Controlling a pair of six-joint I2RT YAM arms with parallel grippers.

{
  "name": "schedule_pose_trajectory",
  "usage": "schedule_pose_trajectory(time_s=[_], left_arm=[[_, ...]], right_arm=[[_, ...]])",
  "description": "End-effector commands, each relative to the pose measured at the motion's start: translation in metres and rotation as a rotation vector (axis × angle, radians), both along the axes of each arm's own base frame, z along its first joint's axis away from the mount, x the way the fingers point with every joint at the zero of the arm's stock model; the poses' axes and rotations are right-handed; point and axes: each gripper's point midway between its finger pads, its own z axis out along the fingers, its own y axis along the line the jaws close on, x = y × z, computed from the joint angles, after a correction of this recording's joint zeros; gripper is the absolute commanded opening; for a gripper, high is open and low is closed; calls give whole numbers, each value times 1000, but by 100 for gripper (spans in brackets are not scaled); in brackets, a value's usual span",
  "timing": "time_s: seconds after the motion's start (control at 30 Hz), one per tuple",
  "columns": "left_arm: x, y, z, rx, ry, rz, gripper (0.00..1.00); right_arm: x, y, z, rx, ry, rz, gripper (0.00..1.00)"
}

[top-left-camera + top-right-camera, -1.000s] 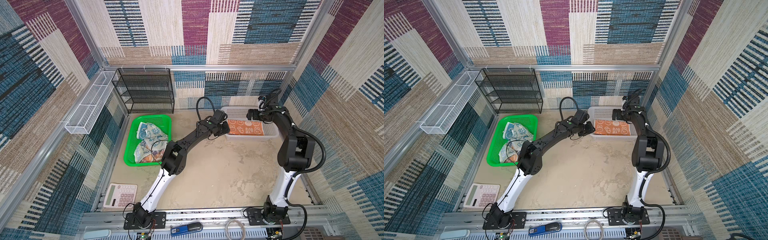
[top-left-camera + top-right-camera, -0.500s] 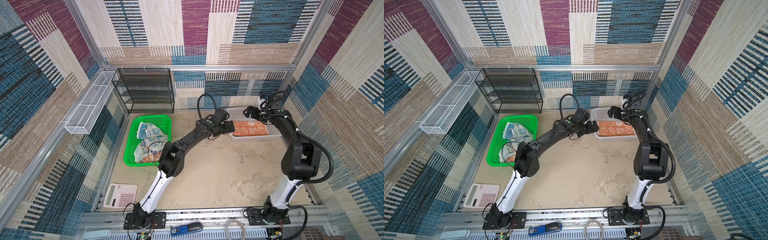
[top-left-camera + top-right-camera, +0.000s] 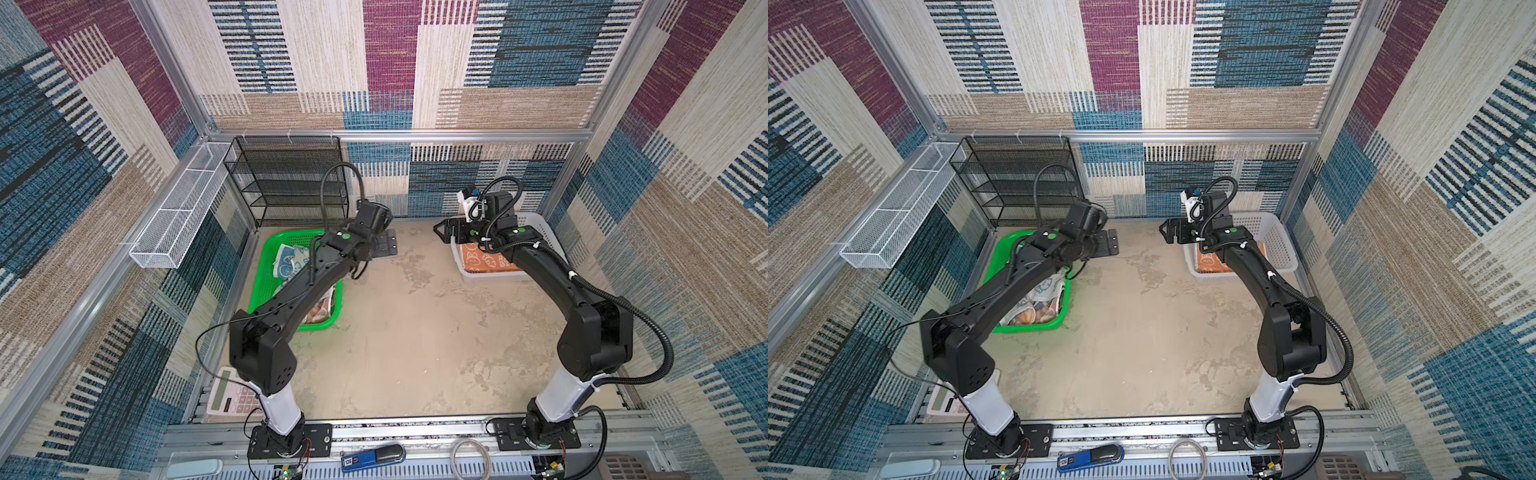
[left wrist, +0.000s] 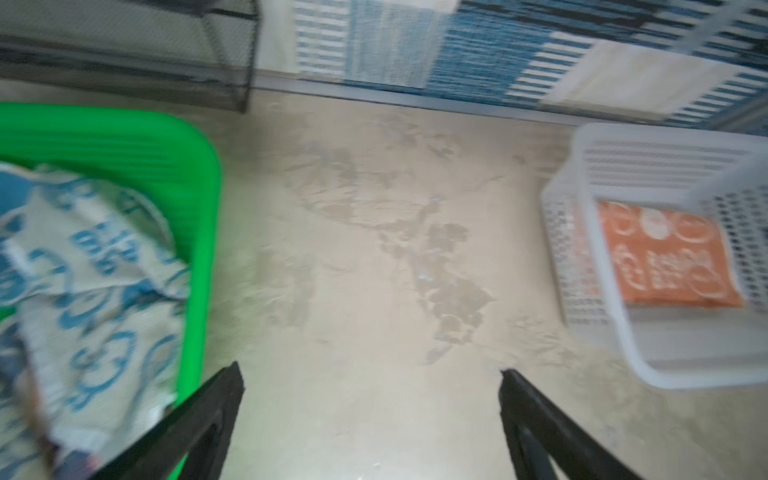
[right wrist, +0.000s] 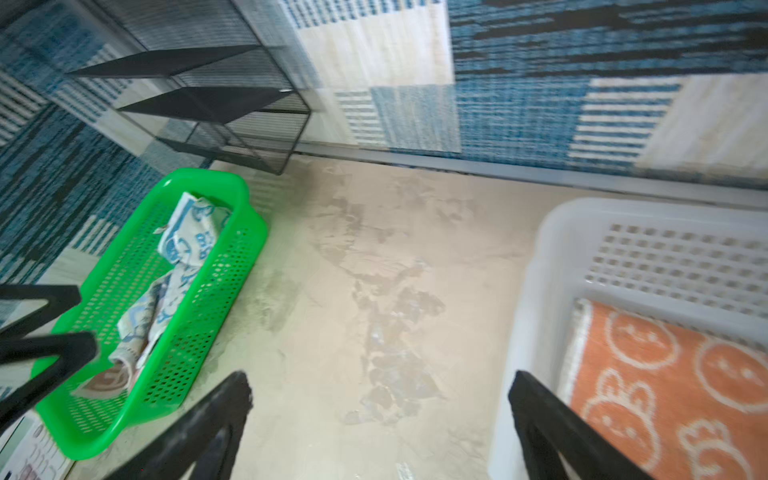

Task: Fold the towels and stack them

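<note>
1. both sets of jaws are spread wide and hold nothing. the left gripper (image 4: 371, 372) hovers just beside the green basket (image 3: 318, 326), and the right gripper (image 5: 380, 380) is well apart from it.
2. the orange towel (image 5: 665, 395) lies folded flat in the white basket (image 3: 536, 224), across the table (image 3: 415, 332) from the green basket. the crumpled towels (image 3: 289, 262) sit inside the green basket.
3. the likely step is fetching the next cloth. pinch one top corner only and lift straight up past the green basket's rim, so the cloth beneath does not drag along.
4. the table beside the green basket is bare, good for spreading. the black mesh shelf (image 3: 286, 183) stands close behind the green basket, so keep the arm low there.
</note>
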Motion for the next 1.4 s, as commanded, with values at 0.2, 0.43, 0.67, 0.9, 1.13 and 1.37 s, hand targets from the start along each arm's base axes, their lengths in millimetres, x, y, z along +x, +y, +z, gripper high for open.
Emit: schedule_pose_trajectory(time_s=[0.2,0.43,0.67,0.9,1.13,1.37], left_arm=[[-61,129,-77,-154,238,292,96],[-61,140,-128,-350,373,373,89],[-40,135,-146,-393,393,396,80],[-28,133,-163,-406,427,415,68],[-19,132,-166,-430,395,419,39],[-11,134,-154,-417,355,409,15]], right_arm=[[-54,105,21,8,-152,243,99],[-78,152,-9,-3,-99,340,99],[-76,151,-28,-38,-69,330,99],[-74,150,-27,-48,-79,324,99],[-76,151,-31,-48,-67,330,99],[-77,150,-35,-49,-57,330,99]])
